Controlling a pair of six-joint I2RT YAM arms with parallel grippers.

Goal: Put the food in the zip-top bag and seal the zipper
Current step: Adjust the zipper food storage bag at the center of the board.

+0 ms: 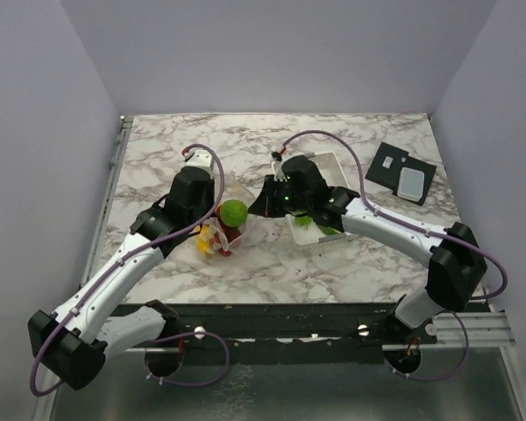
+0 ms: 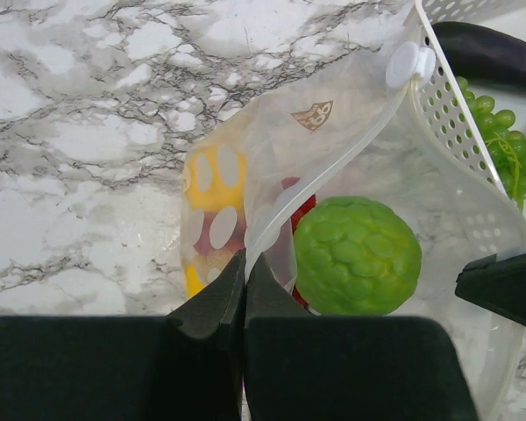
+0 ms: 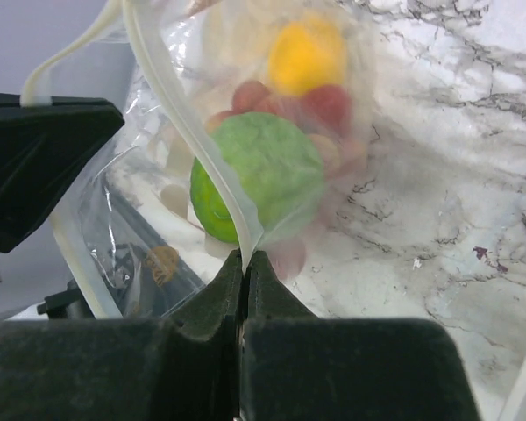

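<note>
The clear zip-top bag [image 1: 219, 230] lies between both arms, its mouth held apart. Inside it are a bumpy green round fruit [image 2: 357, 256], a yellow piece [image 3: 307, 57] and red pieces [image 3: 324, 105]. My left gripper [image 2: 245, 259] is shut on one side of the bag's mouth, on the zipper [image 2: 326, 174] strip. The right gripper [image 3: 245, 256] is shut on the opposite lip of the zipper [image 3: 180, 123], just to the right of the green fruit [image 3: 263, 171]. In the top view the left gripper [image 1: 213, 209] and the right gripper [image 1: 256, 210] flank the bag.
A white perforated basket [image 1: 331, 165] stands to the right of the bag, holding a dark eggplant [image 2: 491, 53] and green grapes [image 2: 501, 132]. A black plate with a white block [image 1: 401, 174] lies at the back right. Grey walls close in three sides.
</note>
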